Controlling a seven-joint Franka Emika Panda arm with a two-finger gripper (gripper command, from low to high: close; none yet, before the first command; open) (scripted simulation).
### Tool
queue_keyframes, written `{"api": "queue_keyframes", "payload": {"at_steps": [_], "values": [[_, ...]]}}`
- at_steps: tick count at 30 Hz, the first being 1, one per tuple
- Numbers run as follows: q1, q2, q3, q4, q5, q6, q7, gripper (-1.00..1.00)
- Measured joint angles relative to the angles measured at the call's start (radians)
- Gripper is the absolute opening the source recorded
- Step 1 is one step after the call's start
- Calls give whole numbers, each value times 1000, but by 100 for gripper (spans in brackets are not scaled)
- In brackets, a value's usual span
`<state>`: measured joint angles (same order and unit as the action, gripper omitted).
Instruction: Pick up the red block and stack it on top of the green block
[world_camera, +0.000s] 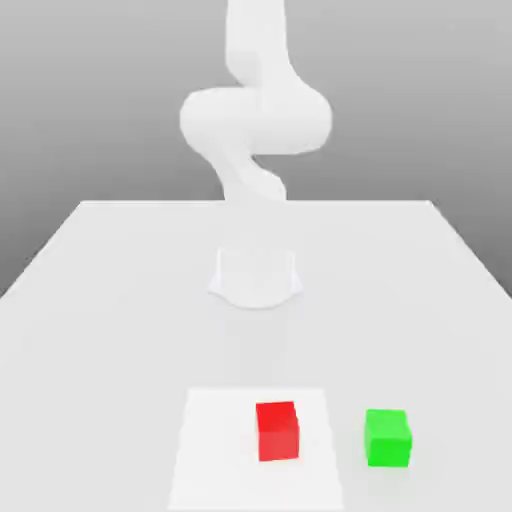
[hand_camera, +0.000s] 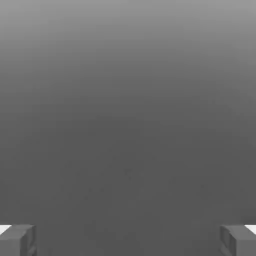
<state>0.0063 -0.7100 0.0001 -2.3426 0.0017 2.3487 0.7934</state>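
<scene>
Green cube and red cube sit apart, the pickup seemingly unstarted; the wide-open, empty tool must reach red.

Exterior view: two small cubes in all, one red block and one green block. One bench. One flat white square on it. One robot arm, single base. Hand view: one end effector, two fingers, one per side. Tally of blocks by colour: red, one; green, one.
</scene>
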Motion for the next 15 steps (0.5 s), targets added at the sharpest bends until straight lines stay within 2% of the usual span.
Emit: {"api": "queue_keyframes", "payload": {"at_steps": [15], "values": [[31,551,12,-259,6,297,-37,0]]}}
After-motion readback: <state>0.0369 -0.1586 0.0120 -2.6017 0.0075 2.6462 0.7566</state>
